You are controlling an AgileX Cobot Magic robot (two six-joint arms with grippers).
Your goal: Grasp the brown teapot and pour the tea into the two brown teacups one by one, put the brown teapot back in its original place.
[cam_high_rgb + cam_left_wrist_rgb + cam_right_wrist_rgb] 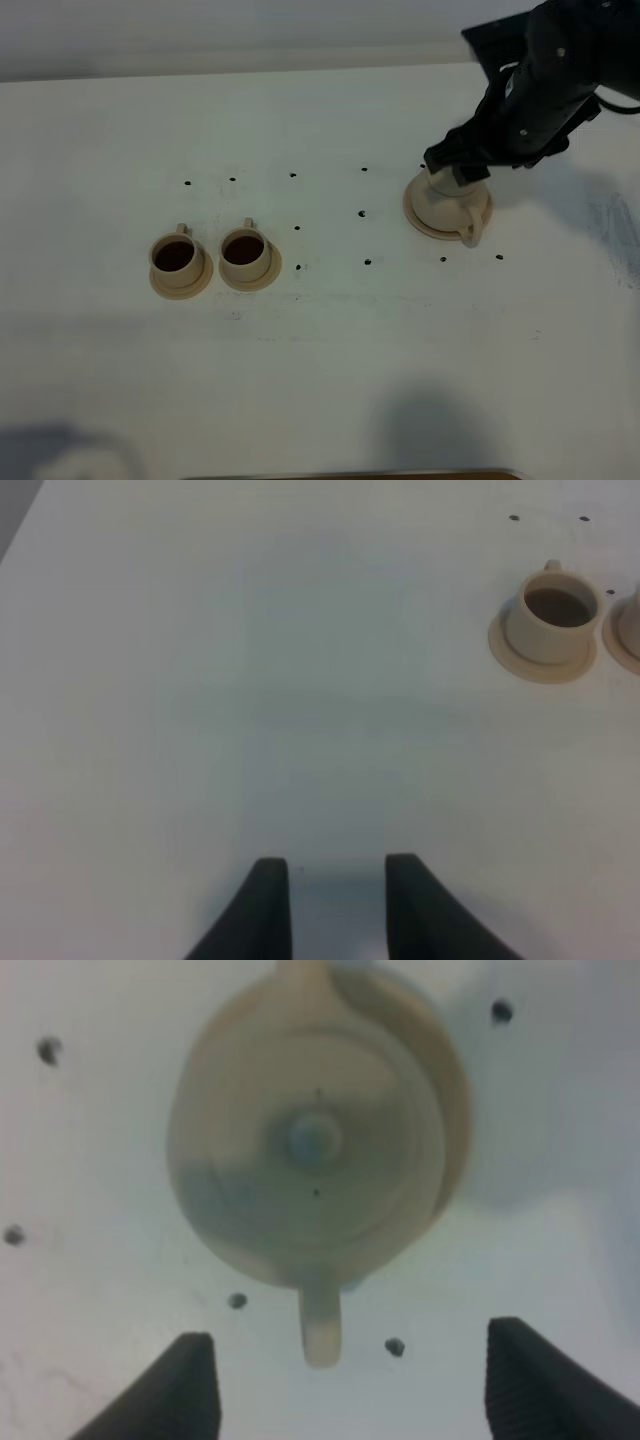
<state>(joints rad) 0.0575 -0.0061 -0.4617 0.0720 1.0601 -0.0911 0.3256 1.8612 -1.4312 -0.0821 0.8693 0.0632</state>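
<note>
Only the right wrist view shows the brown teapot (315,1150) lid fully.

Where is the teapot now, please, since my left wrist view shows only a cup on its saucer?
Observer: The brown teapot sits on its wide saucer, at the right of the high view.
Operator: Is the right gripper holding it?
Observer: No. The right gripper is open above the lid and touches nothing.
Operator: Are both cups filled?
Observer: Yes. The left teacup and the right teacup both hold dark tea.
</note>
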